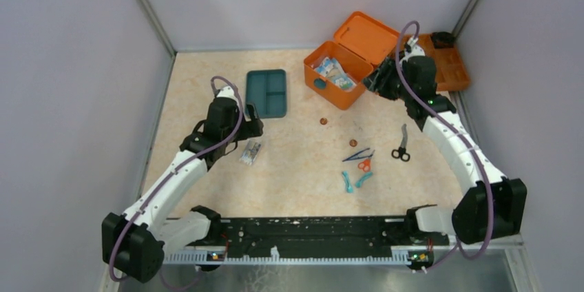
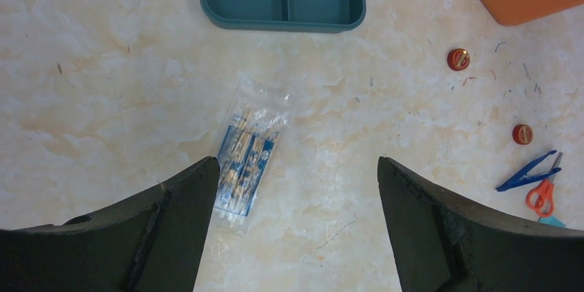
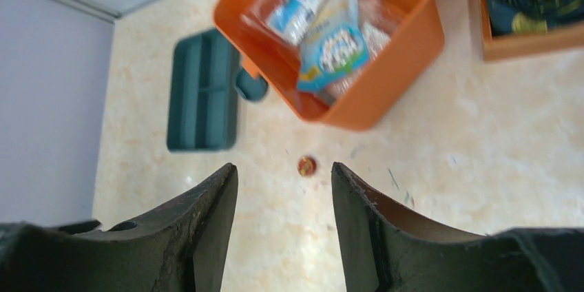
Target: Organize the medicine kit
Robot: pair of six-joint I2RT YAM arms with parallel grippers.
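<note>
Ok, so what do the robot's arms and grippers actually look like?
The left arm and right arm both have white shells on the long links and black joint housings, with a purple cable looping along each. A small green light glows near the right wrist. The left gripper and right gripper each have two black, curved, matte fingers with scuffed edges.

Directions are read from the centre of the table, overhead view.
- Teal compartment tray: 11 o'clock.
- Clear packet of sticks: 9 o'clock.
- Flat orange tray: 2 o'clock.
- Black scissors: 3 o'clock.
- Blue tweezers, orange-handled scissors and teal pieces: 4 o'clock, close together.
- Two round red caps: near centre.
</note>
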